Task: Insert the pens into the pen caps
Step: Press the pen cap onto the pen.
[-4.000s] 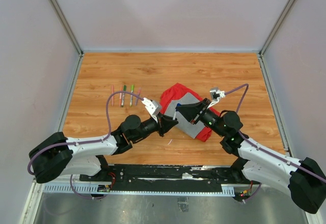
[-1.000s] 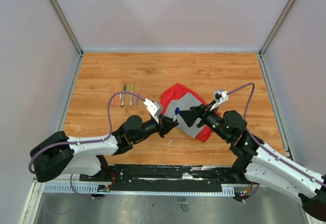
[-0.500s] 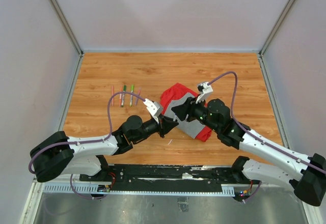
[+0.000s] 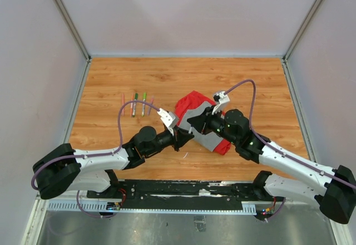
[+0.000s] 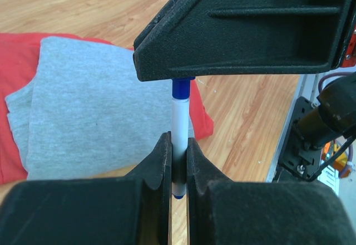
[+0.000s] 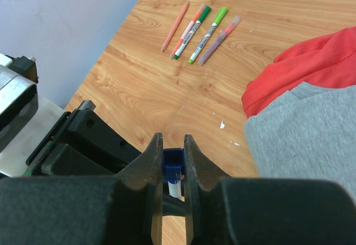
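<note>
Top view: the left claw [image 4: 182, 136] and the right claw [image 4: 191, 124] meet tip to tip above the wood-grain counter [image 4: 111, 78], at the near edge of the crumpled red-and-grey cloth [image 4: 204, 117]. What they pinch is too small to make out from here. Five loose marker pens [image 4: 137, 104] lie in a row well beyond the left claw, off to its left.

Left wrist view: the left claw [image 5: 177, 145] is clamped on the barrel of a blue-tipped white marker pen [image 5: 179, 117], which sticks out past the fingertips. The pen's far end meets a small blue plastic cap [image 5: 181, 87] tucked under the right claw's black body. The cloth lies below, to the left of this claw.

Right wrist view: the right claw [image 6: 173, 145] is pressed together on the blue cap, both fingers touching it. The white barrel shows just beneath it. The cap looks pushed onto the pen, though how far is unclear.
</note>
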Available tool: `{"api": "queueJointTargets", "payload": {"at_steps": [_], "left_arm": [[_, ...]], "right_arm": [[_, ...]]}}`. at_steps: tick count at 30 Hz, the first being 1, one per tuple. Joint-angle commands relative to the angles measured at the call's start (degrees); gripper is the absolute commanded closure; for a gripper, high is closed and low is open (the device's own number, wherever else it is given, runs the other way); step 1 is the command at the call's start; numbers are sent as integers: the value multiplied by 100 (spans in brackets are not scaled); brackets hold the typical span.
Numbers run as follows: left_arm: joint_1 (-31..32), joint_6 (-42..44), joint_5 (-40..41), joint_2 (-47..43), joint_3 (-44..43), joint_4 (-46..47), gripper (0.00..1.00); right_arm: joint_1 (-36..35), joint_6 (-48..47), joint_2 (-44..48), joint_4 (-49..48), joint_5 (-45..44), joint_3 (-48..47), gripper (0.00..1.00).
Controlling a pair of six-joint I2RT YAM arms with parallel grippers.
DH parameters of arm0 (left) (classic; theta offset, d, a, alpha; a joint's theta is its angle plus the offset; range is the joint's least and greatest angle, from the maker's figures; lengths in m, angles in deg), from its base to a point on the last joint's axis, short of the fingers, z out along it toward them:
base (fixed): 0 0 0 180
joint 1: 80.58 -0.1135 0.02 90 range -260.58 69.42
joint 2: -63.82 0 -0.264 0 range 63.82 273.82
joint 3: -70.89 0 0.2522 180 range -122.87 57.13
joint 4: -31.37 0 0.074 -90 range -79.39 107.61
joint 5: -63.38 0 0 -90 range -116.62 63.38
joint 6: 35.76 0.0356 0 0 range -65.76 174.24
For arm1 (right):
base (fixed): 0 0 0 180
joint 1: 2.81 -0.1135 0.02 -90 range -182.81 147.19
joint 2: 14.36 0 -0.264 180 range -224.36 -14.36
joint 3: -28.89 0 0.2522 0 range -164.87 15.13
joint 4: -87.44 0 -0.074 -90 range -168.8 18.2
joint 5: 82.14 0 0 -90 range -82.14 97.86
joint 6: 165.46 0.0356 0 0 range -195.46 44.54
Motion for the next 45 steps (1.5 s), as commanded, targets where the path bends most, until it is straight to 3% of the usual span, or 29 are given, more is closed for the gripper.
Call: {"api": "queueJointTargets", "payload": {"at_steps": [1,15,29,40,45], "left_arm": [[9,98,25,-77,-158,328,99],[8,27,-66,-220,7,573,99],[1,-51,-100,-531,291,942,99],[7,-116,-192,-745,482,1211,99],[8,-71,-73,-770,467,1112,99]], "right_arm": [[-6,195,-65,-234,315,451,100],[-1055,787,-669,-1507,-197,1853,100],[-1864,702,-2210,-3393,-164,2414,99],[-1968,142,-4114,-6097,766,2847,99],[-2024,522,-5094,-7544,498,3061,100]]}}
